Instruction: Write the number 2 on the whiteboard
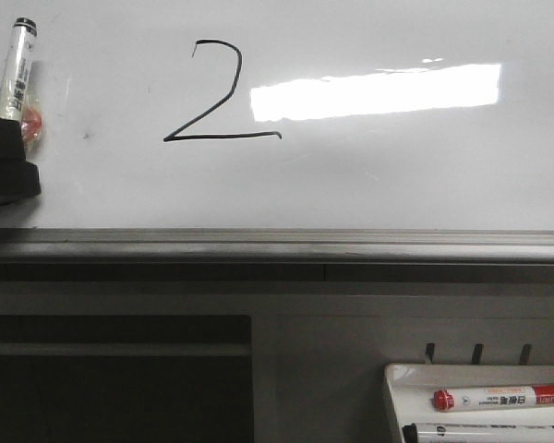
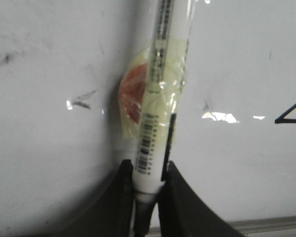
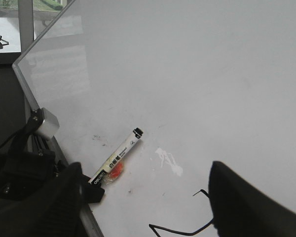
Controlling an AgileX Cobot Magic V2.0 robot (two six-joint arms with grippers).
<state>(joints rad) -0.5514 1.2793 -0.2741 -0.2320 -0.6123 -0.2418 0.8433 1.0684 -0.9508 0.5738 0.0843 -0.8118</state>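
The whiteboard (image 1: 397, 175) fills the upper front view. A black hand-drawn number 2 (image 1: 212, 97) stands on it, left of a reflected light bar. My left gripper (image 1: 5, 157) is at the far left, well to the left of the 2, shut on a white marker pen (image 1: 17, 69) that points up along the board. In the left wrist view the fingers (image 2: 122, 197) clamp the pen (image 2: 158, 89), which has an orange-red piece taped to it (image 2: 133, 94). My right gripper (image 3: 148, 212) is open and empty in front of the board, with part of the 2 (image 3: 177, 231) between its fingers.
A grey metal rail (image 1: 277, 245) runs along the board's lower edge. A small white tray (image 1: 397, 378) at the lower right holds a red-capped marker (image 1: 503, 398) and a black-capped marker (image 1: 485, 434). Faint smudges (image 3: 167, 162) mark the board.
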